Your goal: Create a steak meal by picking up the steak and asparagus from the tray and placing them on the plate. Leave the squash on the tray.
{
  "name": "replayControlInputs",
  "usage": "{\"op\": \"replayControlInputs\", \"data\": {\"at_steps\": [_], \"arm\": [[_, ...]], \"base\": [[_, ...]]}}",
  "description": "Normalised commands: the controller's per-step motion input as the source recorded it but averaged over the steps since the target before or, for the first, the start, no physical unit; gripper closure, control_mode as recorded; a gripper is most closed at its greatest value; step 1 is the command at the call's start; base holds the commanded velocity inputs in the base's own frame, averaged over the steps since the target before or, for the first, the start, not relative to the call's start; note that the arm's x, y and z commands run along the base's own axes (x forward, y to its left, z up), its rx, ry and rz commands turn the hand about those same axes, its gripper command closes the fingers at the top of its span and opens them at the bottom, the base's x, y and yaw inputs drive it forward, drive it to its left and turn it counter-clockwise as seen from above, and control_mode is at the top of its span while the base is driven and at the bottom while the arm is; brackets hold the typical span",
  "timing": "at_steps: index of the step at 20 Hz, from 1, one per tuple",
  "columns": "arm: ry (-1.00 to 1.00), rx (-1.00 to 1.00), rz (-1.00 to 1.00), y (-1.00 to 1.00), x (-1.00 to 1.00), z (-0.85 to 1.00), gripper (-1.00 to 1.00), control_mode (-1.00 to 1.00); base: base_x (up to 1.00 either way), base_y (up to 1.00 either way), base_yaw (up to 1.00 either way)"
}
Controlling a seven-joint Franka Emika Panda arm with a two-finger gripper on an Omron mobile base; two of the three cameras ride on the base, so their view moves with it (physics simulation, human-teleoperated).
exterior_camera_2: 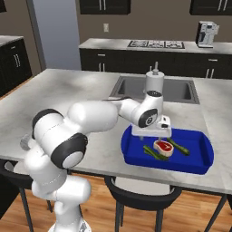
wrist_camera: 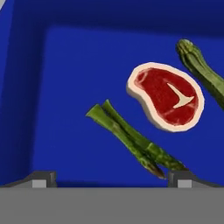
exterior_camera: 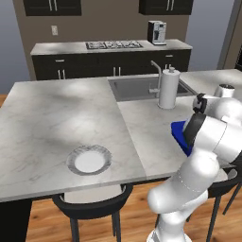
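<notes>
Both base views look forward and down over the island counter from behind, sharing the tray (exterior_camera_2: 205,154), which the hand view faces closely from above.

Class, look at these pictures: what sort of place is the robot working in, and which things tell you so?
A rendered home kitchen: a sink with a faucet set in the marble counter, a stovetop on the back counter, and a coffee machine.

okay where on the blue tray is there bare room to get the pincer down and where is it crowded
The tray is bare between its left wall and the asparagus, and along its far wall above the steak. It is crowded in the middle: asparagus, steak and squash lie side by side with narrow gaps. The open pincer hovers above the asparagus.
</notes>
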Motion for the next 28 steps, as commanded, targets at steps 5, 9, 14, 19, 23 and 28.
{"op": "replayControlInputs", "data": {"at_steps": [5, 9, 14, 19, 23, 28], "arm": [[0.08, 0.0, -0.12, 0.0, 0.3, 0.0, -1.0, -1.0], [0.06, 0.0, -0.01, -0.08, 0.48, -0.06, -1.0, -1.0], [0.04, 0.01, -0.12, -0.05, 0.19, -0.18, -1.0, -1.0], [0.0, 0.1, -0.36, 0.0, 0.12, -0.26, -1.0, -1.0], [0.0, 0.11, -0.42, 0.04, 0.09, -0.31, -1.0, -1.0], [0.0, 0.04, -0.39, 0.04, 0.23, -0.23, -1.0, -1.0]], "base": [[0.0, 0.0, 0.0], [0.0, 0.0, 0.0], [0.0, 0.0, 0.0], [0.0, 0.0, 0.0], [0.0, 0.0, 0.0], [0.0, 0.0, 0.0]]}}
